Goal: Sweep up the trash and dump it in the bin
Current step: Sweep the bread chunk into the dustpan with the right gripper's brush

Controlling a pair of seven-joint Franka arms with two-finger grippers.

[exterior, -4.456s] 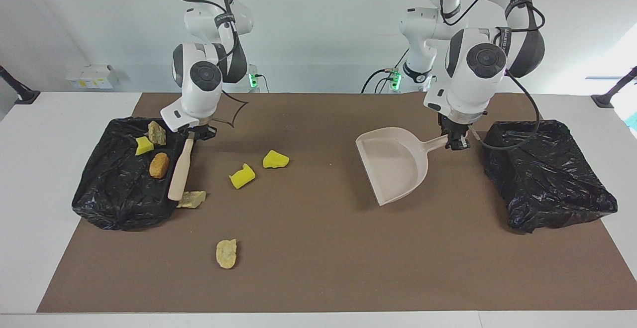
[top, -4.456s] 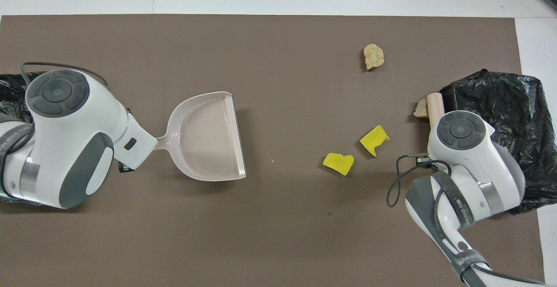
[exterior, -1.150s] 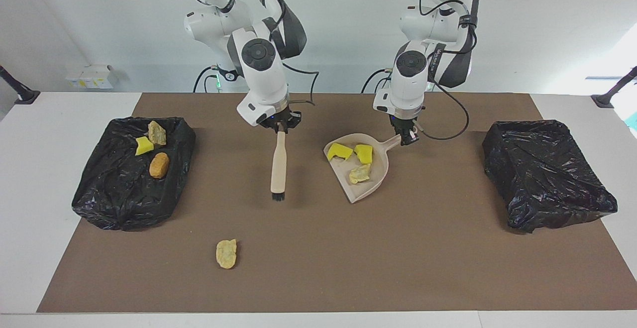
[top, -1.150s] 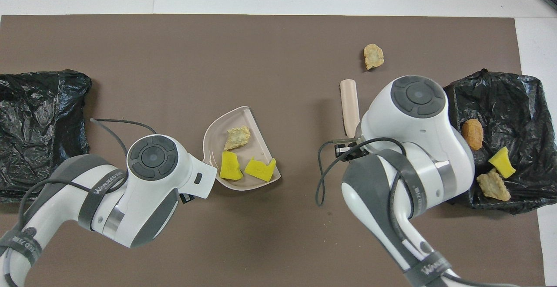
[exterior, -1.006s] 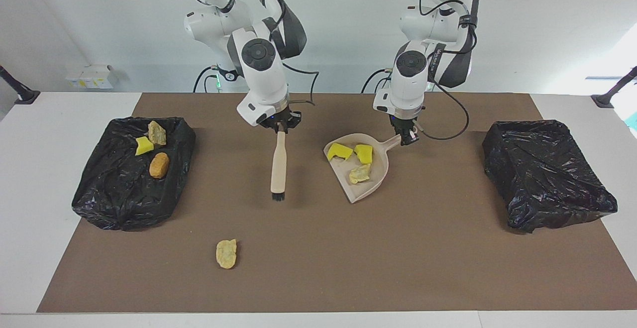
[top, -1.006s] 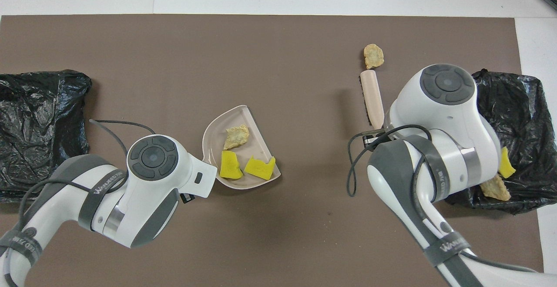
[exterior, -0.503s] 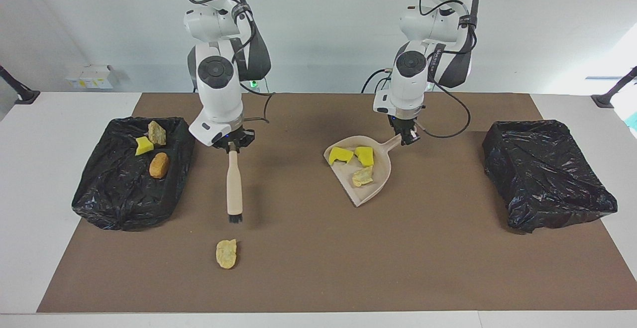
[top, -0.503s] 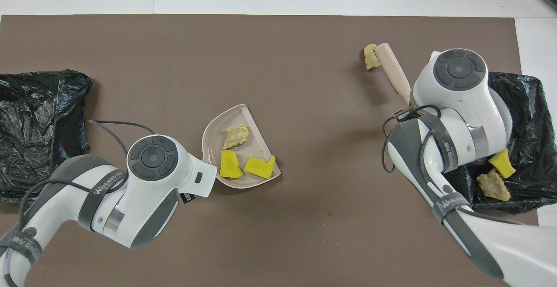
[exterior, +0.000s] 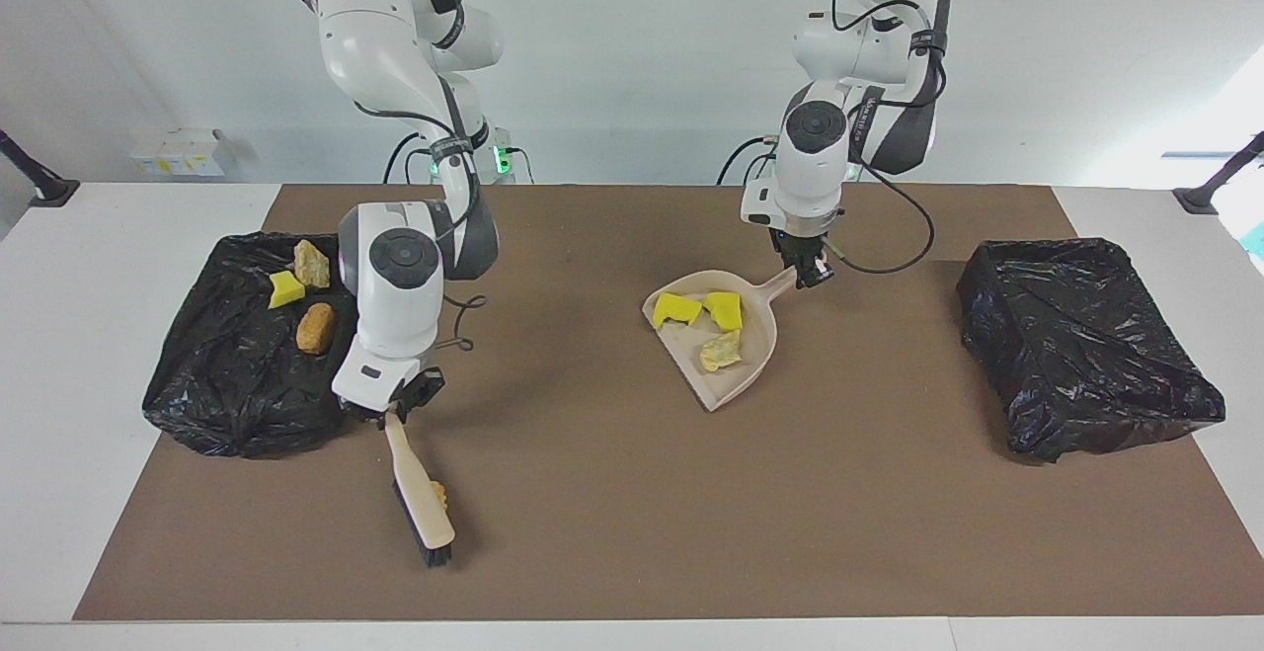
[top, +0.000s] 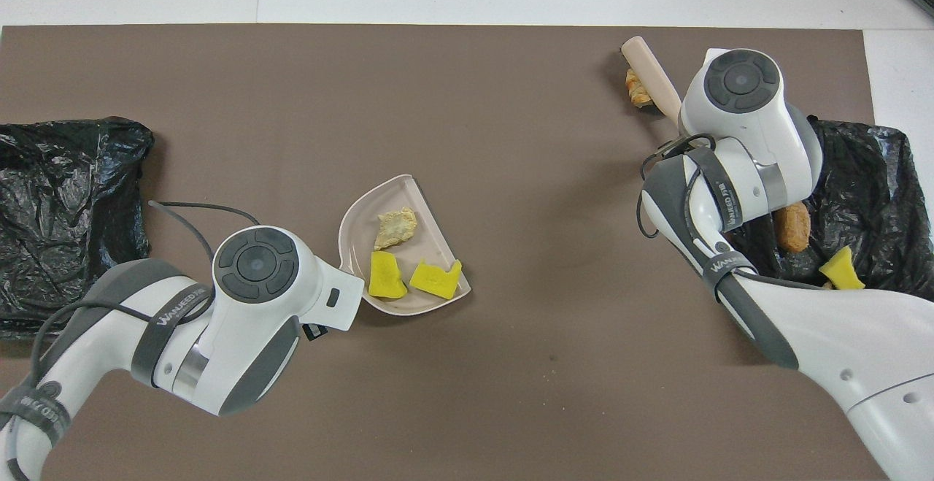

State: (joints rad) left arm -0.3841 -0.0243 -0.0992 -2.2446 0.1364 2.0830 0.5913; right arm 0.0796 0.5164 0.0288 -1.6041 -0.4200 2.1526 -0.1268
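My right gripper (exterior: 395,406) is shut on the handle of a beige brush (exterior: 422,498), beside the black bin's corner. The brush head lies low against a pale tan trash lump (exterior: 438,495), which sits on the brush's side toward the left arm's end; both also show in the overhead view, brush (top: 649,72) and lump (top: 636,90). My left gripper (exterior: 810,276) is shut on the handle of the beige dustpan (exterior: 728,386) at mid-table. The dustpan holds two yellow sponge chunks (exterior: 676,308) (exterior: 725,308) and a tan piece (exterior: 719,350).
A black bag-lined bin (exterior: 237,384) at the right arm's end holds a tan stone (exterior: 311,261), a yellow chunk (exterior: 286,288) and an orange-brown lump (exterior: 316,327). A second black bag bin (exterior: 1081,345) sits at the left arm's end. A brown mat (exterior: 632,513) covers the table.
My right arm swung the brush from mid-table out to the lone tan lump and lowered it beside the lump. The dustpan, empty in the earliest frames, has been loaded and moved toward mid-table.
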